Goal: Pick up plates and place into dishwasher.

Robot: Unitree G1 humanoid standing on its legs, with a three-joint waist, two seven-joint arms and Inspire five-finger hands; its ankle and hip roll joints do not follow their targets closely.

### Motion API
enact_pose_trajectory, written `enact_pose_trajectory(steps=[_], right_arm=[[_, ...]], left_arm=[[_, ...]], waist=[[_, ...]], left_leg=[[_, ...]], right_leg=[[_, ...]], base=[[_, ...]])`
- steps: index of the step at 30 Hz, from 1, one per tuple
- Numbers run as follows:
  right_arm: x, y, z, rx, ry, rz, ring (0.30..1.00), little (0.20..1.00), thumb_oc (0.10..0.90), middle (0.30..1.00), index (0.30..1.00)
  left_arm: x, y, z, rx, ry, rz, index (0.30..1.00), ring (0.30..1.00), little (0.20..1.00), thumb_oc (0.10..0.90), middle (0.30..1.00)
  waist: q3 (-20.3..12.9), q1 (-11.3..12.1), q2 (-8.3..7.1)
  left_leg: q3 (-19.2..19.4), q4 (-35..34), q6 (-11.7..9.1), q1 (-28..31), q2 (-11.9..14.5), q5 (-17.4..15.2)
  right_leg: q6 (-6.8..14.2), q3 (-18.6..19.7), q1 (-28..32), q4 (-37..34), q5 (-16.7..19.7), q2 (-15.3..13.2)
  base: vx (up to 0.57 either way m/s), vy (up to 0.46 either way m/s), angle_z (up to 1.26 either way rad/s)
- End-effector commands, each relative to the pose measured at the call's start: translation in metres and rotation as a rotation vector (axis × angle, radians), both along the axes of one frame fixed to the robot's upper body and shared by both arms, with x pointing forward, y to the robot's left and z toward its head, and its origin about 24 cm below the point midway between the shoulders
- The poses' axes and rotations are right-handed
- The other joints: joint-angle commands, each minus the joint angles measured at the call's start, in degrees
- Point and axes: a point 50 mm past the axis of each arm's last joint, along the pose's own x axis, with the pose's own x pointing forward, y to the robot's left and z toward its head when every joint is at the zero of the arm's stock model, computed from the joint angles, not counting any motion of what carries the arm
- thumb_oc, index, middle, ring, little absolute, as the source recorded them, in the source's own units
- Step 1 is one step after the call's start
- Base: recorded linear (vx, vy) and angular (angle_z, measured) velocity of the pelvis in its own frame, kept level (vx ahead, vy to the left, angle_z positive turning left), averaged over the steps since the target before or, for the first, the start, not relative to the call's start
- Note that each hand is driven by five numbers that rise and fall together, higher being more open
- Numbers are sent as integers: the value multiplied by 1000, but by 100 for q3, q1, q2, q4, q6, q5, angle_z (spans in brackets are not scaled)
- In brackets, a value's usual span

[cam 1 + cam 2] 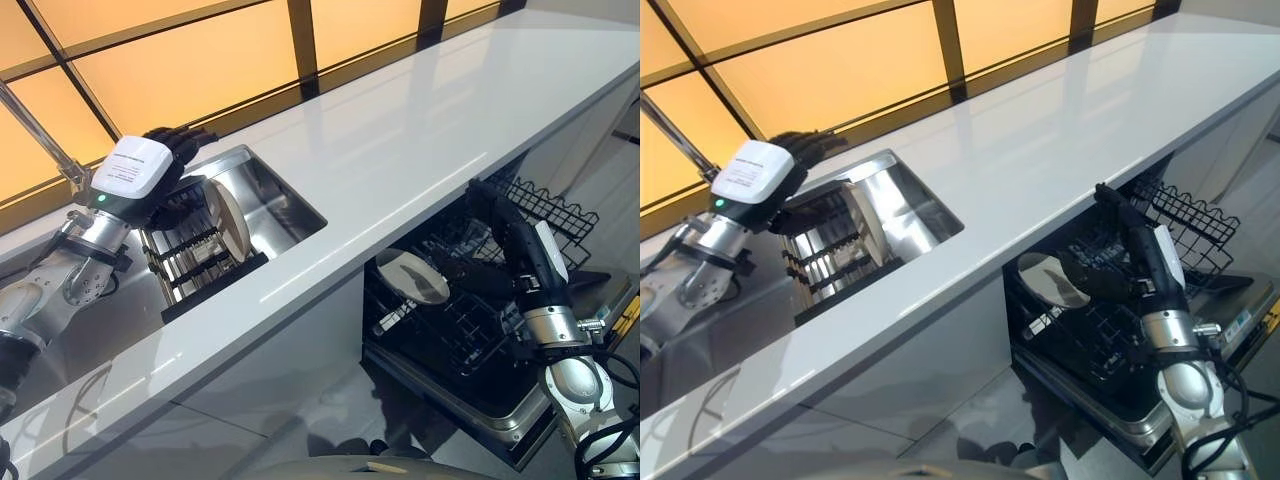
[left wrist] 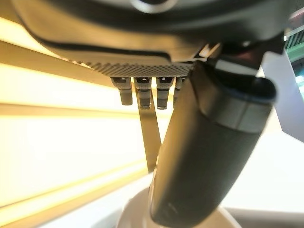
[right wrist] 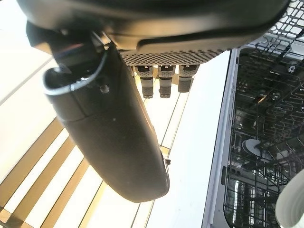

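Note:
One pale plate [image 1: 228,218] stands on edge in the black dish rack [image 1: 195,262] inside the steel sink [image 1: 275,205]. My left hand [image 1: 176,148] hovers just above and behind that plate, fingers relaxed and holding nothing; its thumb [image 2: 209,142] stands free. A second plate [image 1: 418,276] leans in the dishwasher's lower rack [image 1: 450,335], also seen as the plate [image 3: 256,147] in the right wrist view. My right hand [image 1: 500,225] is beside it, to its right, fingers straight and pointing up toward the counter edge, empty.
The long white counter [image 1: 400,150] runs between sink and dishwasher and overhangs the pulled-out rack. Another wire basket [image 1: 555,210] sits behind my right hand. The dishwasher door [image 1: 500,420] lies open below. Amber window panels [image 1: 200,60] line the back.

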Motion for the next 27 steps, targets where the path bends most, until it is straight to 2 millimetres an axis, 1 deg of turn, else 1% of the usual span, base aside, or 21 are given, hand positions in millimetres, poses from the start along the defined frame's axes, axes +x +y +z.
enact_pose_trajectory(steps=[1,3,5,7,9,12,15,20,27], right_arm=[[15,2,61,-35,-290,66,900,900,800,900,900],[15,1,61,-38,-288,67,900,900,800,900,900],[15,0,61,-42,-284,68,900,900,800,900,900],[14,-1,62,-44,-281,68,900,900,800,900,900],[14,-2,63,-43,-282,67,900,900,800,900,900],[14,-4,64,-47,-277,66,900,900,800,900,900],[14,-4,62,-49,-276,72,900,900,800,900,900],[13,-6,63,-47,-274,60,900,900,800,900,900],[12,-8,65,-59,-269,69,900,900,800,900,900]], left_arm=[[13,12,86,44,-206,44,900,900,900,800,900],[16,13,91,65,-172,63,900,900,900,800,900],[19,19,96,80,-150,90,900,900,900,800,900],[22,23,100,129,-109,107,900,900,900,800,900],[23,22,102,150,-100,107,900,900,900,800,900],[25,22,112,188,-107,113,900,900,900,800,900],[27,24,118,201,-111,126,900,900,900,800,900],[27,29,117,255,-79,151,900,900,900,800,900],[28,31,116,315,-31,170,900,900,900,800,900]], waist=[[-96,-94,124],[-87,-113,150],[-76,-145,189],[-57,-197,252],[-50,-208,265],[-13,-246,320],[-8,-263,349],[-7,-264,372],[34,-296,427]], left_leg=[[87,38,367,134,-426,-879],[113,38,362,131,-424,-874],[151,38,364,131,-423,-877],[209,38,359,129,-417,-868],[219,38,357,124,-415,-867],[244,38,352,116,-421,-863],[272,38,358,108,-423,-865],[275,38,350,98,-430,-865],[269,38,345,97,-446,-855]], right_leg=[[171,-53,51,36,-360,465],[185,-38,44,36,-350,465],[199,-15,35,36,-348,461],[220,8,18,36,-332,463],[226,15,9,36,-327,465],[239,30,-8,36,-316,467],[247,39,-21,36,-315,464],[255,45,-35,36,-314,467],[253,57,-39,36,-314,468]], base=[[0,0,0],[5,0,-2],[11,2,-4],[14,0,-6],[4,-2,-4],[7,-3,-7],[9,-5,-4],[3,-3,-1],[0,0,0]])
